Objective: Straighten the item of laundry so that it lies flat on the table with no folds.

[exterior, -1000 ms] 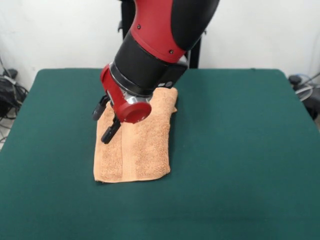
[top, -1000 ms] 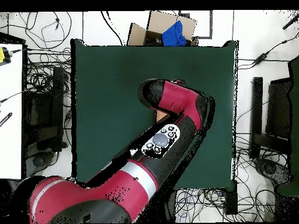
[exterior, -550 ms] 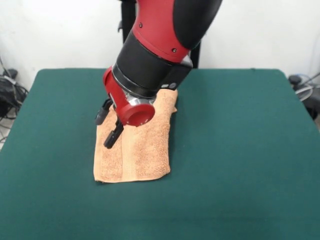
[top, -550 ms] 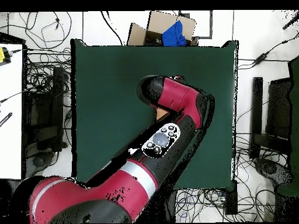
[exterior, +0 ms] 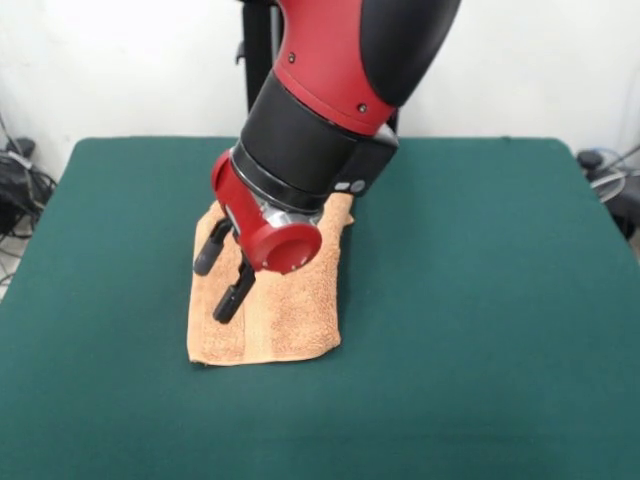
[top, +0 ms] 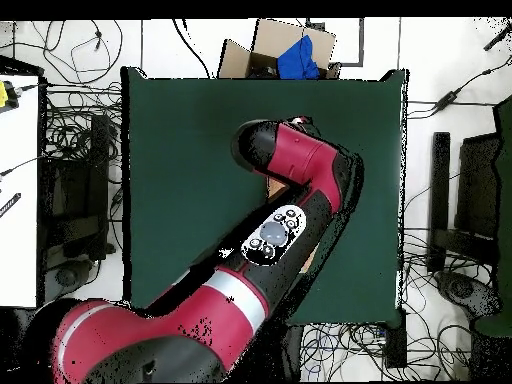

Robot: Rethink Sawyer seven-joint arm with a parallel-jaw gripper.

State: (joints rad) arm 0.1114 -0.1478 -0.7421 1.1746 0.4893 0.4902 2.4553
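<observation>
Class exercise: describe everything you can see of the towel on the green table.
The towel is light orange-tan terry, folded into a narrow rectangle lying on the green table. A lengthwise woven band runs down it. Its far end is hidden behind the arm. The open claw hovers at its left part; contact is unclear.

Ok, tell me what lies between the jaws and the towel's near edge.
Only the bare towel. In the front view the gripper hangs open over its left part, and nothing else sits there. The overhead view hides this stretch under the arm.
</observation>
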